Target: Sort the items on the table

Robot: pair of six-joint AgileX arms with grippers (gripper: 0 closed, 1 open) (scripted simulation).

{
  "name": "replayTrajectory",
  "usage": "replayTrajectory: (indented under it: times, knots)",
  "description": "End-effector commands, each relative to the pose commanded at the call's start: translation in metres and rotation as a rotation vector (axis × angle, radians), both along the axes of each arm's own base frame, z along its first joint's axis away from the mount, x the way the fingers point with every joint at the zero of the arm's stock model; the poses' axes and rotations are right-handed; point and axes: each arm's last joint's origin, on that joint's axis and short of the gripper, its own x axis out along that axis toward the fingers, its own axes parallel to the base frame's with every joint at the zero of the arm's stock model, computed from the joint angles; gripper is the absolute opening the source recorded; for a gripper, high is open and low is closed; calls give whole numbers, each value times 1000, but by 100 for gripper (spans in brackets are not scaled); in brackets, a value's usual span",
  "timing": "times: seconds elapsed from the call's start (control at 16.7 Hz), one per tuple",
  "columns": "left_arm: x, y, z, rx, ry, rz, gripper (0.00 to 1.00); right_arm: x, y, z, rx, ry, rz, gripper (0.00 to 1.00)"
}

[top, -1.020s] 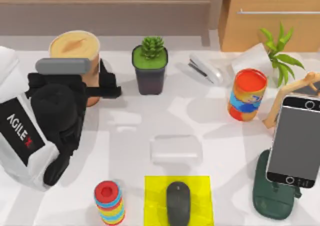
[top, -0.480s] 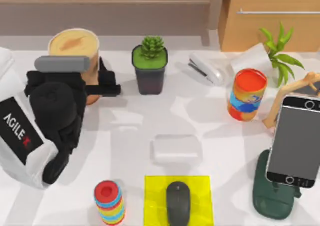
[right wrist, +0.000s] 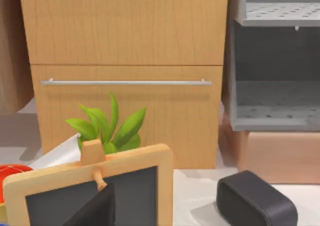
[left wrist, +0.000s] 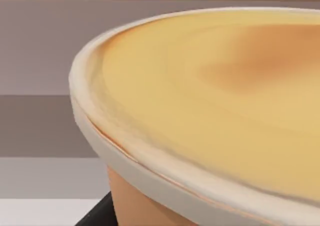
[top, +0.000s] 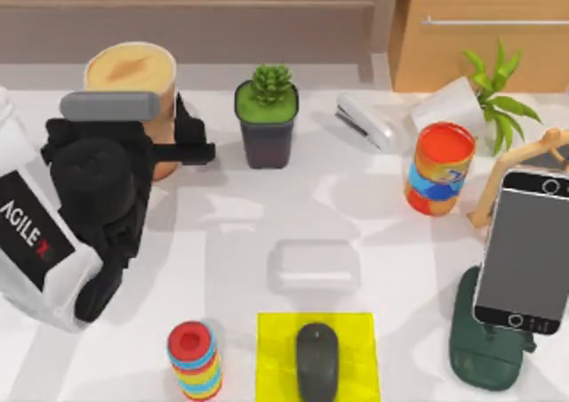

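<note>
Now, here is how things stand.

Cup: the tan cup [top: 131, 77] stands upright at the back left of the worktop [top: 240, 233], with its lid on.

Left gripper: the left gripper [top: 169, 148] is right at the cup. A dark finger [top: 182, 156] pokes out on the cup's right side. The wrist view looks across the cup lid [left wrist: 210, 111] from very near.

Fingers: they seem to be clenched around the cup, one on each side, but the far one is hidden.

Key spot: the cup sits between the fingers, standing tall, so I think the next move is straight up.

Nearer arm: the left arm is by far the nearer one to the cup.

Mouse: the mouse [top: 317, 362] lies on a yellow mat [top: 276, 340] at the front middle, pointing front to back.

Phone: the phone [top: 524, 251] leans on a green stand [top: 476, 353] at the right.

Right arm: parked off to the right; I cannot tell how its fingers are.

Risk: I think the tall cup could tip if lifted fast.
</note>
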Motion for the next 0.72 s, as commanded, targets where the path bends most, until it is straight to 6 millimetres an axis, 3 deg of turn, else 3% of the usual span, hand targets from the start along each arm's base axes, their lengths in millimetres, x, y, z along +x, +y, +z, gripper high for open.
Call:
replayTrajectory:
  times: [0.42,0.72]
  knots:
    - [32,-5,80,-87,-223,-51,0,0,0,0,0,0,0,100]
    - [63,14,127,-78,-260,-56,0,0,0,0,0,0,0,100]
